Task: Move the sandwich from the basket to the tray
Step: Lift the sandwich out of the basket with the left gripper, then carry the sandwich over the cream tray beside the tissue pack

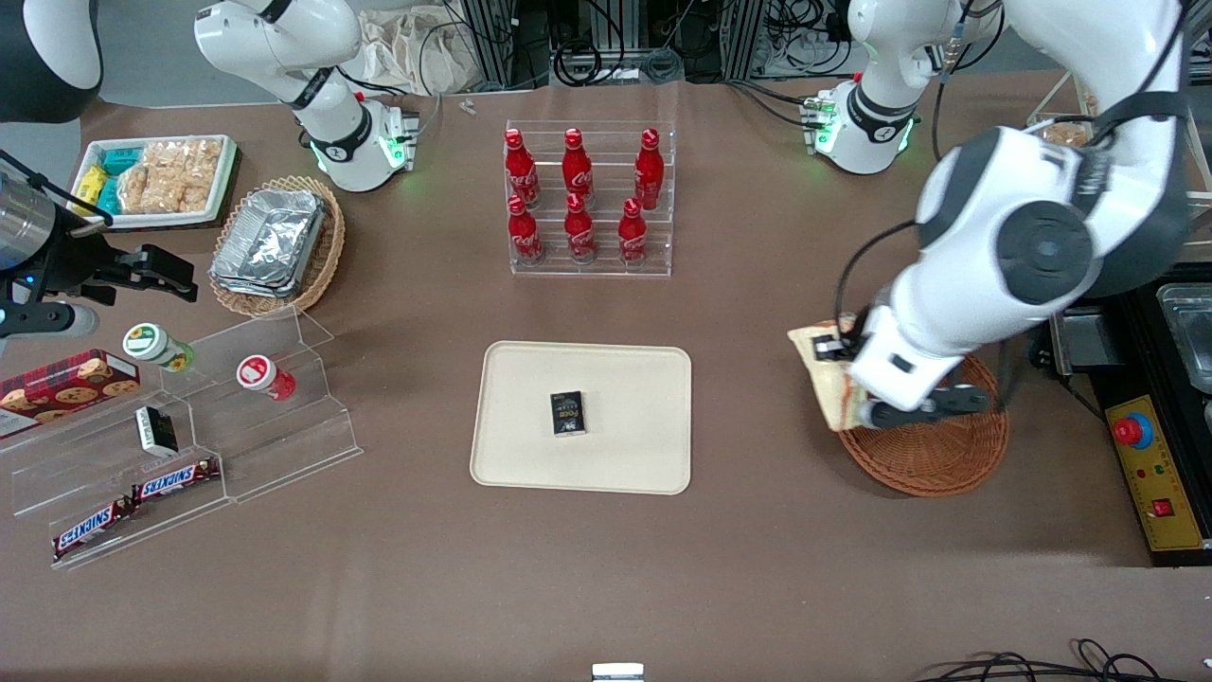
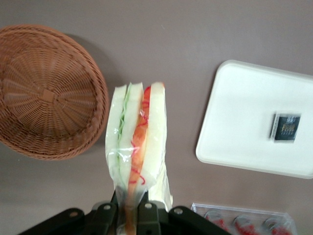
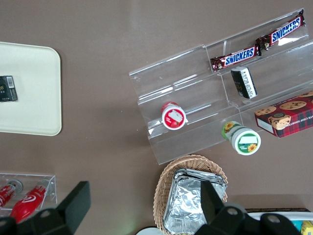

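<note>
My left gripper (image 2: pixel 129 215) is shut on the narrow end of the sandwich (image 2: pixel 137 147), a clear-wrapped wedge of white bread with green and orange-red filling. In the front view the gripper (image 1: pixel 852 393) holds the sandwich (image 1: pixel 816 365) in the air over the rim of the round reddish-brown basket (image 1: pixel 933 455), on the side facing the tray. The basket (image 2: pixel 49 93) shows nothing inside. The cream tray (image 1: pixel 530 455) lies at the table's middle, toward the parked arm from the basket, with a small black box (image 1: pixel 568 413) on it. The wrist view shows the tray (image 2: pixel 244 117) and box (image 2: pixel 286 127) too.
A clear rack of red cola bottles (image 1: pixel 589 199) stands farther from the front camera than the tray. Toward the parked arm's end are an acrylic shelf with snacks (image 1: pixel 189 445), an oval basket of foil trays (image 1: pixel 275 244) and a white snack tray (image 1: pixel 161 180). A yellow control box (image 1: pixel 1146 464) sits beside the basket.
</note>
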Tool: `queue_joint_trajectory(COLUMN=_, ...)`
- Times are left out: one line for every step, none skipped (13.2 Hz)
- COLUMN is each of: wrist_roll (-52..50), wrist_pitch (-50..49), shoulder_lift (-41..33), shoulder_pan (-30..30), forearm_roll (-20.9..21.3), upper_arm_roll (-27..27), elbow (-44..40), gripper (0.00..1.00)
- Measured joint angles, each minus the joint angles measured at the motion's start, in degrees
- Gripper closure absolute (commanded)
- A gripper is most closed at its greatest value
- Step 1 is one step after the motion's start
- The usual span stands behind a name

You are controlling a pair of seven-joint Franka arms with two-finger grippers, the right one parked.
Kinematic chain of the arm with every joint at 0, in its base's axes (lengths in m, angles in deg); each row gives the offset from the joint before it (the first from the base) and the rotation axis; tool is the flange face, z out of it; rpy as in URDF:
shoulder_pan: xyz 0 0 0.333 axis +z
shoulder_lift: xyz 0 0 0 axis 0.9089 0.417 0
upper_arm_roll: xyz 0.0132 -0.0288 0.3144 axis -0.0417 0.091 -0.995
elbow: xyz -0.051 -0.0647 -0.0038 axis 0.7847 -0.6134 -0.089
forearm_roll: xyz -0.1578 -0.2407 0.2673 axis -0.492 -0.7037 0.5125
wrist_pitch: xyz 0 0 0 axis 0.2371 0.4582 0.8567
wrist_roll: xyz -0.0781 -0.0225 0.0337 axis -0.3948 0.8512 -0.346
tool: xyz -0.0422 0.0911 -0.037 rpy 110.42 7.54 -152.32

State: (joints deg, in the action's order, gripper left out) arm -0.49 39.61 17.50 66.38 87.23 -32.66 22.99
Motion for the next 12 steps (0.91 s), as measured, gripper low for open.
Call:
queue_joint_trajectory(wrist_roll=-0.6, wrist_pitch=0.1, shoulder_lift=1.6, shoulder_pan=-0.1, forearm_roll=2.4, upper_arm_roll=2.9, elbow=0.1, gripper=1.00)
queue_joint_trajectory(wrist_roll=-1.5, wrist_pitch=0.7, shoulder_lift=3.4, shoulder_pan=-0.3, forearm_roll=4.6, upper_arm_roll=5.4, elbow=0.1, gripper=1.00)
queue_joint_trajectory(wrist_roll=-2.6, wrist_pitch=1.8, shoulder_lift=5.3, shoulder_pan=-0.9, forearm_roll=7.0, upper_arm_roll=7.2, elbow=0.2, gripper=1.00)
queue_joint_trajectory(wrist_roll=-4.3, wrist_pitch=3.3, shoulder_lift=7.2, shoulder_pan=-2.5, forearm_roll=9.4, upper_arm_roll=8.0, elbow=0.2, gripper=1.00)
queue_joint_trajectory(wrist_roll=-6.5, wrist_pitch=4.7, shoulder_lift=9.2, shoulder_pan=-4.5, forearm_roll=11.5, upper_arm_roll=8.1, elbow=0.2, gripper=1.00)
queue_joint_trajectory(wrist_roll=-8.5, wrist_pitch=6.1, shoulder_lift=11.1, shoulder_pan=-6.1, forearm_roll=12.8, upper_arm_roll=8.2, elbow=0.2, gripper=1.00)
queue_joint_trajectory(wrist_roll=-9.8, wrist_pitch=7.5, shoulder_lift=12.8, shoulder_pan=-7.1, forearm_roll=13.4, upper_arm_roll=8.2, elbow=0.2, gripper=1.00)
queue_joint_trajectory(wrist_roll=-10.1, wrist_pitch=8.7, shoulder_lift=14.3, shoulder_pan=-7.7, forearm_roll=13.8, upper_arm_roll=8.2, elbow=0.2, gripper=1.00)
queue_joint_trajectory(wrist_roll=-10.1, wrist_pitch=9.7, shoulder_lift=15.5, shoulder_pan=-8.0, forearm_roll=13.9, upper_arm_roll=8.2, elbow=0.2, gripper=1.00)
queue_joint_trajectory(wrist_roll=-10.1, wrist_pitch=10.7, shoulder_lift=16.6, shoulder_pan=-8.1, forearm_roll=13.9, upper_arm_roll=8.2, elbow=0.2, gripper=1.00)
queue_joint_trajectory(wrist_roll=-10.1, wrist_pitch=12.2, shoulder_lift=17.7, shoulder_pan=-8.2, forearm_roll=14.0, upper_arm_roll=8.2, elbow=0.2, gripper=1.00)
queue_joint_trajectory(wrist_roll=-10.0, wrist_pitch=14.1, shoulder_lift=19.0, shoulder_pan=-8.2, forearm_roll=14.4, upper_arm_roll=8.2, elbow=0.2, gripper=1.00)
